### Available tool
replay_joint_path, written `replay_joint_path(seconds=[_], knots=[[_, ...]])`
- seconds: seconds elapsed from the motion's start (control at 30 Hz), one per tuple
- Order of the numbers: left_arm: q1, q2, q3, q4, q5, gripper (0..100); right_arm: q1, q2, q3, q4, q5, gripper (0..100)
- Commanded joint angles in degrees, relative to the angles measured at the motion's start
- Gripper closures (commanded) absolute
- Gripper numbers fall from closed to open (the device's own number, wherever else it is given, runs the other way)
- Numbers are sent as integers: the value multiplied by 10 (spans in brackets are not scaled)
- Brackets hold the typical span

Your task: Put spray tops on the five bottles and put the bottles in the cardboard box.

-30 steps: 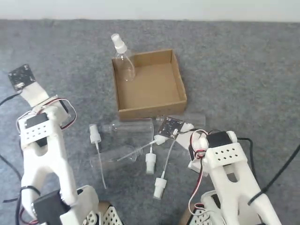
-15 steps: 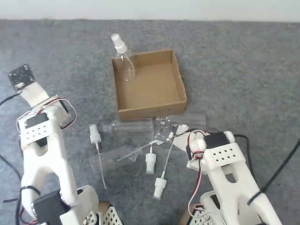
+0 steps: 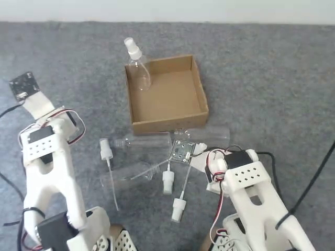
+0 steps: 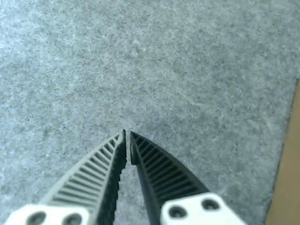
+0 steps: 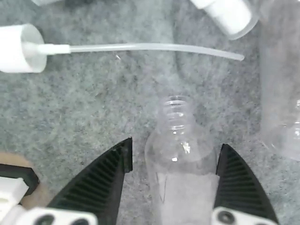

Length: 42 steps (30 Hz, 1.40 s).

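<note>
right pincer [image 5: 176, 145] open, straddling a capless bottle [image 5: 183, 178]; left pincer [image 4: 128, 134] closed on nothing.
The capless bottle lies flat on the grey worktop [image 5: 93, 103] between the right pincer's fingers, open neck pointing out past the tips; can't tell if either finger touches it. Just beyond the neck lies a loose spray top [image 5: 18, 49], its dip tube [image 5: 150, 47] running across the pincer's front. A second spray top [image 5: 229, 16] and another clear bottle [image 5: 281, 93] lie near one finger. From above, the cardboard box [image 3: 170, 124] sits beyond the right pincer, with a capped bottle [image 3: 137, 68] upright at its far corner. Left pincer's tips meet over bare worktop, well apart from the bottles.
</note>
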Motion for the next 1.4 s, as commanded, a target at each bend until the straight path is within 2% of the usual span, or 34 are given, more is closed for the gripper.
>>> replay_joint_path(seconds=[0.0, 0.27, 0.83, 1.0, 1.23, 1.37], knots=[[2, -30, -5, -12, 0, 988, -1, -13, 1, -7, 6, 750], [2, -30, -5, -12, 0, 988, 32, -13, 11, -4, 47, 750], [3, -29, -5, -12, 0, 988, 30, -13, 13, 0, 51, 745], [3, -29, -5, -13, 0, 988, 33, -13, 13, 35, 90, 683], [3, -29, -5, -13, 0, 988, 34, -13, 13, 34, 94, 729], [3, -29, -5, -12, 0, 988, 47, -13, 13, 34, 121, 735]])
